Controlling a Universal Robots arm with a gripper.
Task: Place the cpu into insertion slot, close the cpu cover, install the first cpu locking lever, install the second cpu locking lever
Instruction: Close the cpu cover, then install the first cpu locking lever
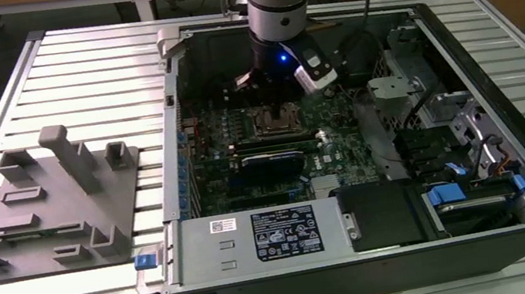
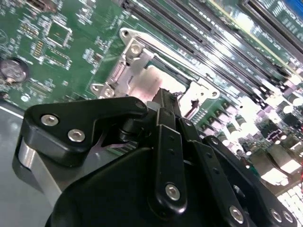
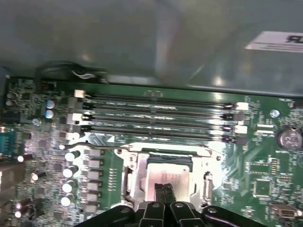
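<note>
Now, gripper (image 3: pixel 164 188): fingers pressed together with nothing between them. The closed tip hangs right over the middle of the cpu, touching it or just above; I cannot tell which.
Why closed: as I read it, a closed tip makes a narrow prod, suited to pressing or nudging inside a tight socket rather than grasping.
Cpu (image 3: pixel 166 174): lies flat in the slot (image 1: pixel 257 127) on the board (image 3: pixel 251 163), its dull metal top square to the frame around it.
Cover (image 3: pixel 134 172): looks to be down, framing the cpu through its cut-out, probably to hold the chip seated beneath it.
Lever (image 3: pixel 102 144): a thin rod runs along the cover's edge on the memory side, its bent end reaching toward the capacitors (image 3: pixel 71 156). Whether it is latched or free cannot be told.
Task standing: the chip is placed and the cover is apparently shut; nothing shows the locking as done.
Edges: memory slots (image 3: pixel 161 118) run close beside one side of the cover and capacitors stand just beside another. The cover's raised rim and corner screws ring the chip.
Room: the space straight above the socket is open, but sideways travel low down looks cramped. In the exterior view the arm stands inside the case (image 1: pixel 502 80), with the walls well apart from it.
Risk: a low sideways sweep could catch the lever's free end.
</note>
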